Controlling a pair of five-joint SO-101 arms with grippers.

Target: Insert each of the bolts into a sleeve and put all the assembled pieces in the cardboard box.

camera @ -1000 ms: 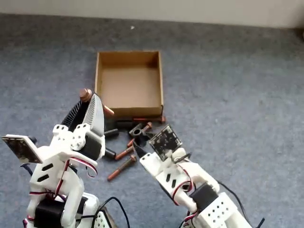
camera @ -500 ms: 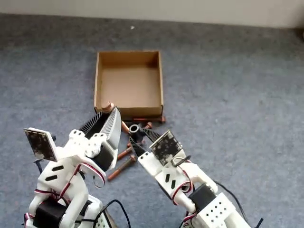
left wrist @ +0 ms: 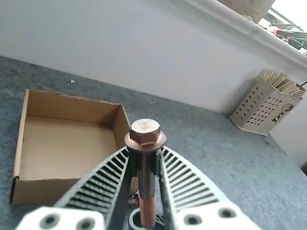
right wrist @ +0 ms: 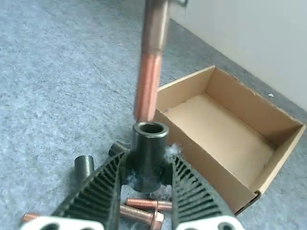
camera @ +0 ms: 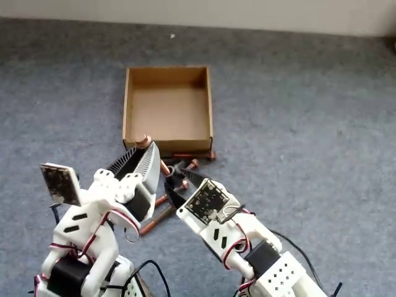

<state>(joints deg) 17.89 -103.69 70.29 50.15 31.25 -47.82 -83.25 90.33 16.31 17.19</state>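
My left gripper (camera: 149, 148) (left wrist: 144, 152) is shut on a copper bolt (camera: 164, 167) (left wrist: 145, 135), head up and shaft pointing down. In front of the cardboard box (camera: 168, 108), my right gripper (camera: 176, 180) (right wrist: 146, 165) is shut on a black sleeve (right wrist: 149, 153), held upright with its mouth open upward. In the right wrist view the bolt's shaft (right wrist: 151, 67) hangs tilted with its tip just above the sleeve's rim. The sleeve's rim (left wrist: 135, 220) shows below the bolt's tip in the left wrist view. The box (right wrist: 230, 132) (left wrist: 67, 139) holds nothing.
Loose copper bolts (camera: 158, 219) (right wrist: 144, 204) lie on the grey carpet between the arms and along the box's front wall (camera: 189, 156). Two more black sleeves (right wrist: 84, 167) (right wrist: 115, 148) lie on the carpet beside the right gripper. Open carpet (camera: 309, 124) lies right of the box.
My left gripper has carried the bolt right and down from beside the box's left corner to just over the sleeve. The right gripper has shifted slightly left with the sleeve.
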